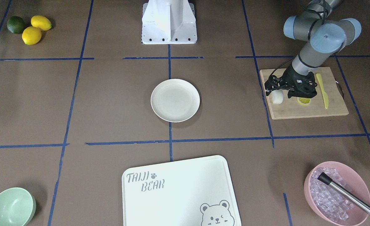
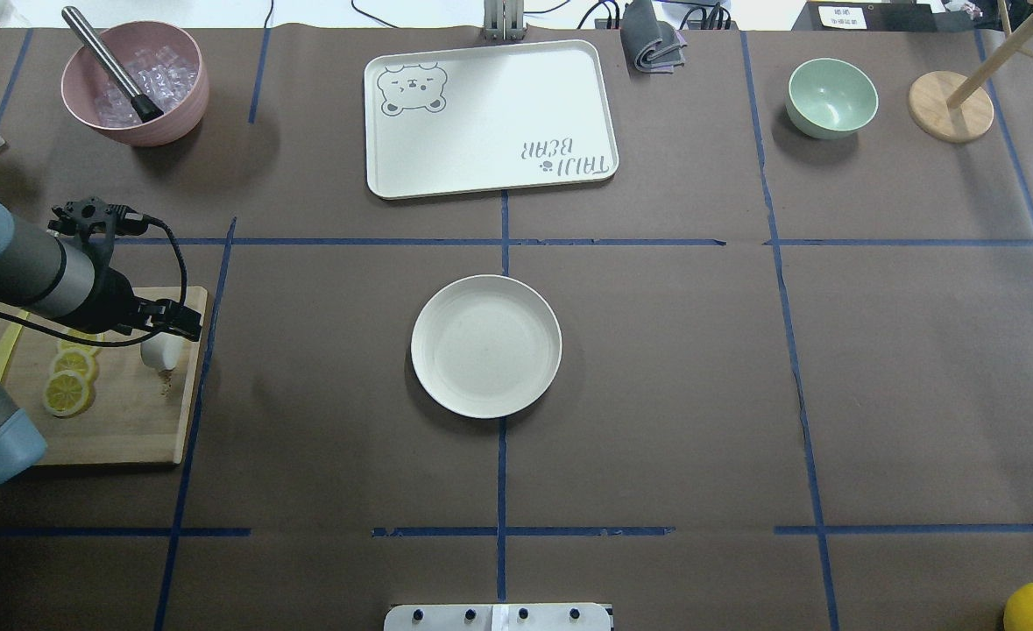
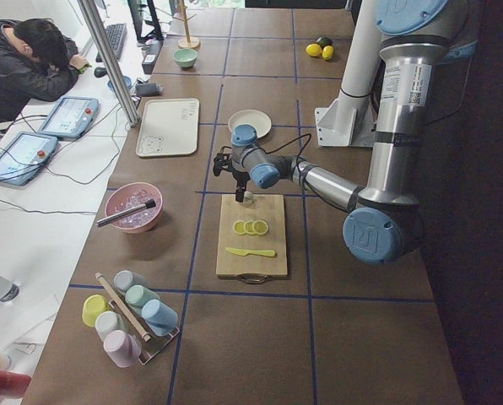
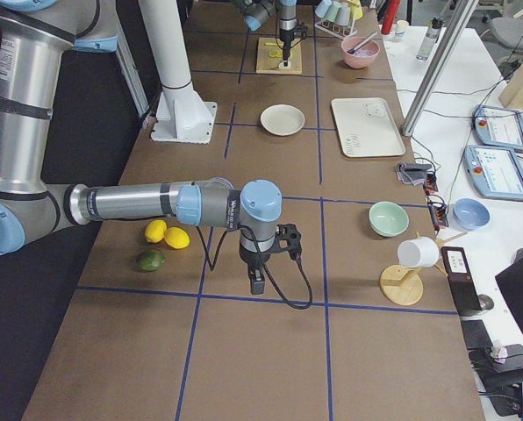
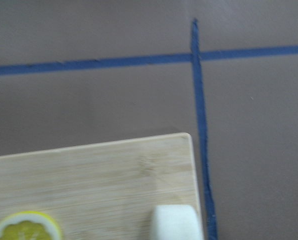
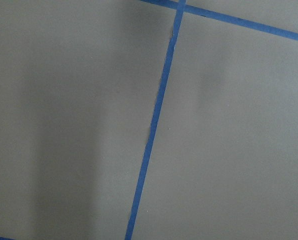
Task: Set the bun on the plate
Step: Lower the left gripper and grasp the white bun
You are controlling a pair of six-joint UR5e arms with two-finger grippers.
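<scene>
The bun [image 1: 277, 96] [image 2: 161, 352] is a small white lump near the inner edge of a wooden cutting board [image 1: 304, 111] [image 2: 122, 429]. It shows at the bottom edge of the left wrist view [image 5: 174, 223]. My left gripper [image 1: 275, 89] [image 2: 174, 322] hovers just over the bun, and its jaws look parted, so I read it as open. The cream plate [image 1: 175, 100] [image 2: 485, 346] lies bare at the table's centre, well apart from the board. My right gripper [image 4: 256, 282] hangs over bare table far from both. It is open.
Lemon slices [image 2: 67, 392] and a yellow knife [image 1: 322, 90] share the board. A pink bowl of ice [image 2: 135, 83], the bear-printed board [image 2: 490, 118] and a mint bowl [image 2: 831, 96] line the far side. Two lemons and a lime [image 1: 31, 29] lie near the robot. A person [image 3: 24, 59] sits beyond the table.
</scene>
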